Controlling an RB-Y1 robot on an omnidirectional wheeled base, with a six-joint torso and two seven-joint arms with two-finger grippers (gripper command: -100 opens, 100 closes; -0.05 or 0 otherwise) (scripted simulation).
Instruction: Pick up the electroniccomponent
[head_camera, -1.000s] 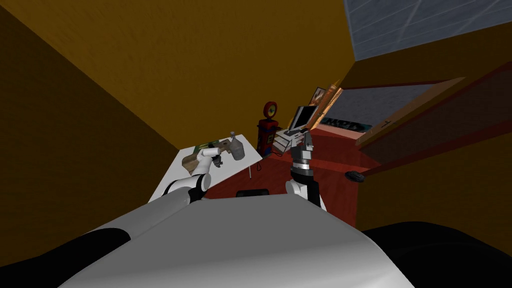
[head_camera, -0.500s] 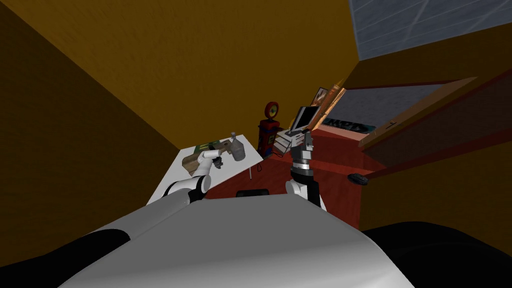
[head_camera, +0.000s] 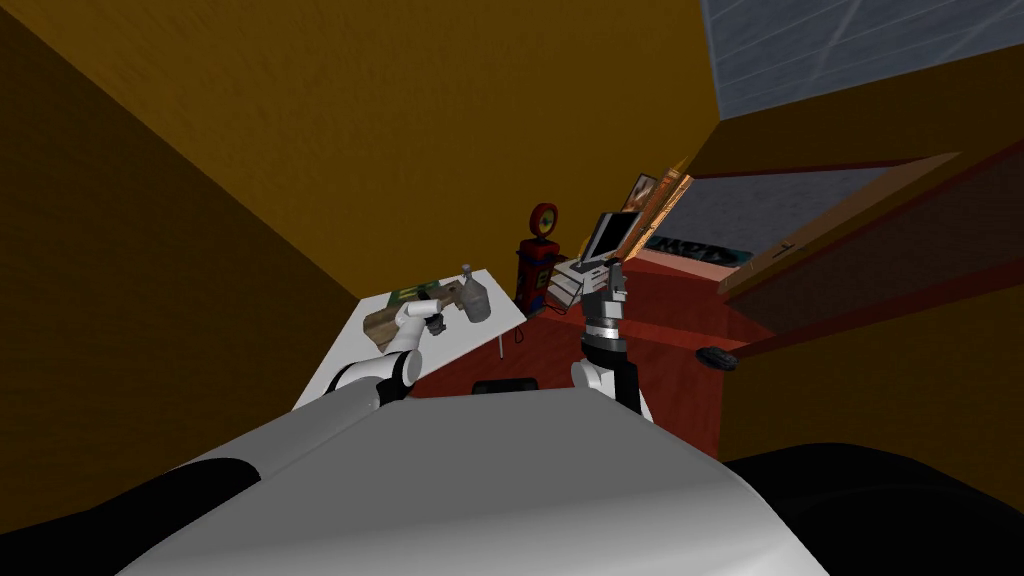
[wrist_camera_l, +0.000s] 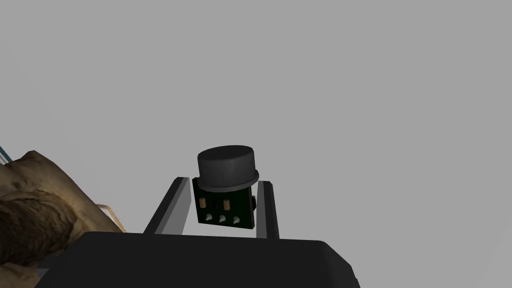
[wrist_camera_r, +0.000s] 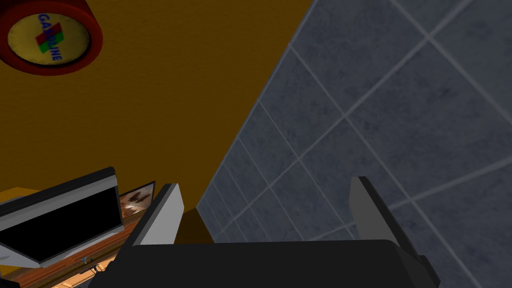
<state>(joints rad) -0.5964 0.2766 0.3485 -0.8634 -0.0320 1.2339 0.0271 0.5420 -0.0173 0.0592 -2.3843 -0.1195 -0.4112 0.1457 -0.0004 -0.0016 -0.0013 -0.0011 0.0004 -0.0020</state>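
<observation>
Left gripper (wrist_camera_l: 222, 181) is clamped on the electronic component (wrist_camera_l: 224, 206), with a finger (wrist_camera_l: 167, 210) pressed against each side of its little dark green board. The black round cap on top pokes out just past the fingertips. So the part is in my left hand, over the white table (head_camera: 345, 350).

Past the cap the wrist view is just flat grey tabletop, so there's little free room ahead of the fingers. The other close neighbour is a brown lumpy thing (wrist_camera_l: 30, 210) right beside the gripper body, and I can't tell if it's touching.

From the head view, the hand hangs over the tabletop with that lump on its left. A grey bottle (head_camera: 475, 298) stands a bit further out on its right, near but apart. The table edge that drops to the red floor (head_camera: 670, 340) runs close by my left forearm, so there's not much margin that way. The mustard walls sit well back.

Right gripper (wrist_camera_r: 265, 182) is up in the air off the table. Its fingers are spread wide with nothing between them. It sits near a monitor (head_camera: 610, 235) and a red gasoline pump (head_camera: 540, 255).
</observation>
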